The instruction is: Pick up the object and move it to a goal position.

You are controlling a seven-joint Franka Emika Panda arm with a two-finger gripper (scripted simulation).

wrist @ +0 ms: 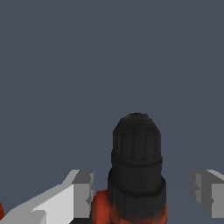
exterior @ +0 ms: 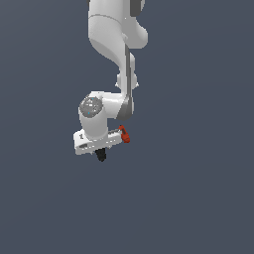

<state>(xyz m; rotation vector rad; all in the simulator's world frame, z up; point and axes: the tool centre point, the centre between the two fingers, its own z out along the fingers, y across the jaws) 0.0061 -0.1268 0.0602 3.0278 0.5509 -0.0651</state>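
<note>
Claw (wrist: 142,192) spread around the tool (wrist: 136,175): one finger (wrist: 83,192) touching the red body, the other standing apart. Tool sits between the fingers, black tip (exterior: 101,156) poking below the claw, red end (exterior: 124,134) beside it. Probably not yet gripped; closing, lifting and carrying to the goal remain. No goal marker visible.

Flat plain blue-grey surface (exterior: 198,198), uniform across both views, edges unseen

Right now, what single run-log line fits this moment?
arm: Panda | gripper: around red-and-black tool, one finger touching, other apart | grasp: cannot confirm | goal: not visible
</note>
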